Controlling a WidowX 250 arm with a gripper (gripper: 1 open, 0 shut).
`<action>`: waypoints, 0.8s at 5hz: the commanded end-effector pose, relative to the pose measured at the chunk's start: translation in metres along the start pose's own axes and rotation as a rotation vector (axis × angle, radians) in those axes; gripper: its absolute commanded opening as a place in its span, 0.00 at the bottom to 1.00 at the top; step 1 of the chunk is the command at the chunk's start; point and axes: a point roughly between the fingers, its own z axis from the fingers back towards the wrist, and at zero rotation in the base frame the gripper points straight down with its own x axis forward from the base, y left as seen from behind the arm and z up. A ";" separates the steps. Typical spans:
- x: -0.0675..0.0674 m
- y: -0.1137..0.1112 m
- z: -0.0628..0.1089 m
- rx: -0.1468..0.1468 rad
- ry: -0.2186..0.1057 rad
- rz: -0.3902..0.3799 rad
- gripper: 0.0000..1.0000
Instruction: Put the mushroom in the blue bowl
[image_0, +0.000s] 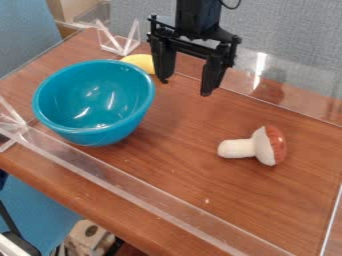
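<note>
Standing on a wooden table (160, 170) inside a clear-walled tray (160, 200), the bowl (91, 102) occupies the left side, upright, its interior showing only glare. The gripper (187, 80) hangs above the table behind and right of the bowl, pointing down, fingers (211, 75) spread wide with nothing between them. A banana (138, 63) shows partly behind the bowl's far rim, beside the left finger. The mushroom (253, 146) lies on its side on the table, right of the bowl and well apart from it, cap toward the right, stem toward the left.

no readable text, labels, or numbers
</note>
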 end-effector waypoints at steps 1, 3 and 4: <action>-0.008 0.004 -0.005 0.006 0.025 -0.060 1.00; 0.005 -0.024 -0.021 0.023 0.036 -0.166 1.00; 0.018 -0.045 -0.025 0.047 0.023 -0.245 1.00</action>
